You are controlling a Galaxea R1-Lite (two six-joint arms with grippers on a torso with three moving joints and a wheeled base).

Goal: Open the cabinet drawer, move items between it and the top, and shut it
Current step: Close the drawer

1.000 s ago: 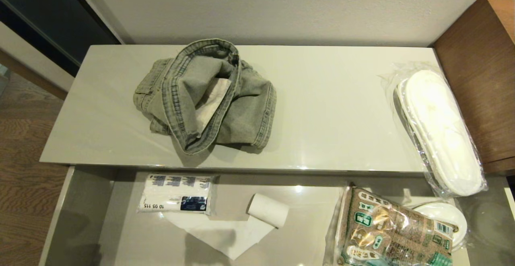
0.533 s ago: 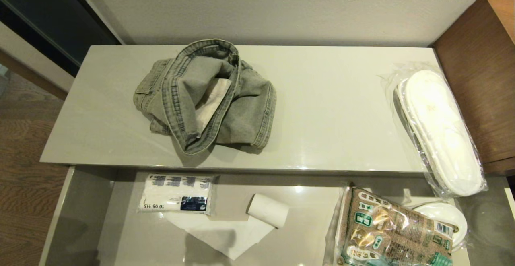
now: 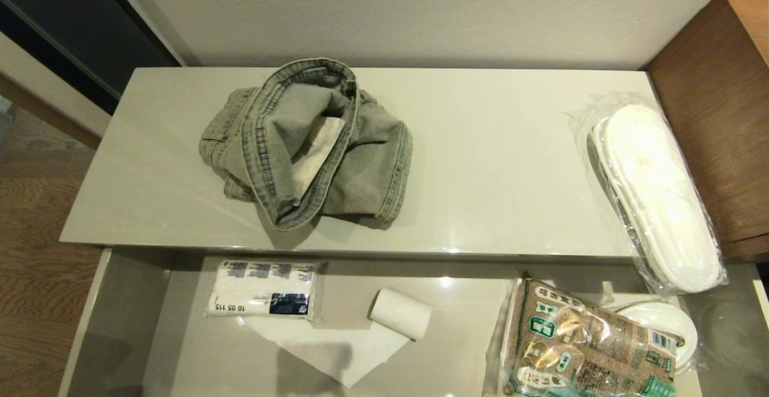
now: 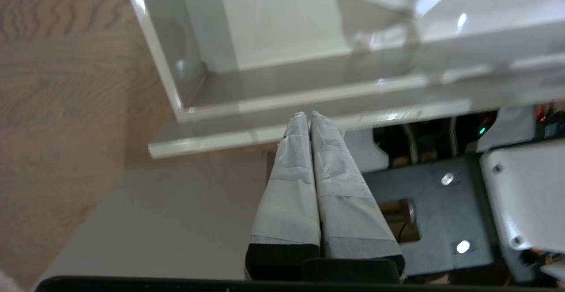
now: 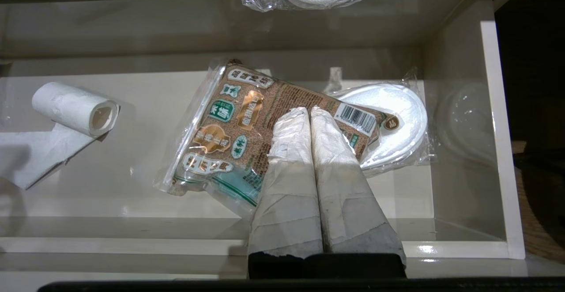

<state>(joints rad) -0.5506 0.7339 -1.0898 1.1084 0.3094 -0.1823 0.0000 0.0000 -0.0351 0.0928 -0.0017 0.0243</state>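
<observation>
The drawer (image 3: 120, 301) stands pulled out in front of the cabinet top (image 3: 492, 163). A crumpled grey-green denim garment (image 3: 306, 145) lies on the top, left of centre. White slippers in clear wrap (image 3: 655, 193) lie at the top's right end, overhanging the drawer. Neither arm shows in the head view. My left gripper (image 4: 309, 114) is shut and empty, its tips just outside the drawer's front panel (image 4: 265, 137) near the left corner. Over the right part of the drawer (image 5: 463, 106), my right gripper (image 5: 307, 110) hangs shut and empty.
In the drawer lie a white tissue pack (image 3: 261, 289), a partly unrolled paper roll (image 3: 399, 313), and a brown printed food bag (image 3: 583, 349) on a second white wrapped pack (image 3: 667, 319). A taller brown wooden unit (image 3: 715, 103) stands at the right. Wood floor (image 3: 36, 217) lies at the left.
A faint shadow at the drawer's left end has slid toward the front panel. The garment, slippers and drawer contents have not moved.
</observation>
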